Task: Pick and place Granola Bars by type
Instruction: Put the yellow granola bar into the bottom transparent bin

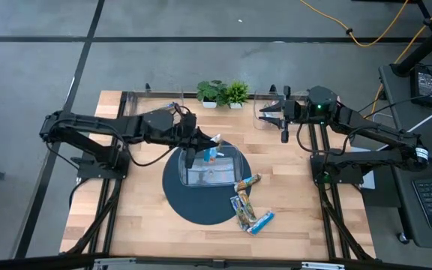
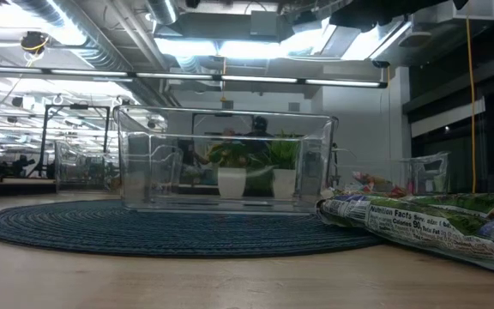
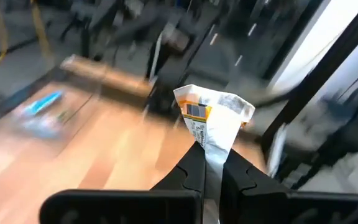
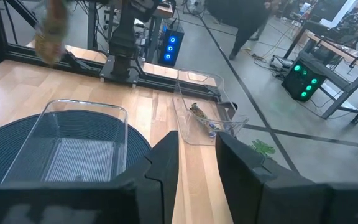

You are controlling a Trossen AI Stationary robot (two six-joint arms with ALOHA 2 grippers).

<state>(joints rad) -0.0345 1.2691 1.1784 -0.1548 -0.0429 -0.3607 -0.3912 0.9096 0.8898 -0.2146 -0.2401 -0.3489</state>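
My left claw is clamped on a silver bar, over the bin's 12 o'clock edge; right claw looks part-open, empty.

Left gripper clamped tight, held over table centre; right gripper parted, raised at rear.

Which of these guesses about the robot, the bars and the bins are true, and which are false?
1. The left hand pinches a bar. True.
2. The bin on the mat is full of bars. False: it looks empty.
3. Loose bars lie beside the bin. True.
4. The right hand carries a bar. False: nothing sits between its fingers.
5. Two plants stand at the table's far edge. True.
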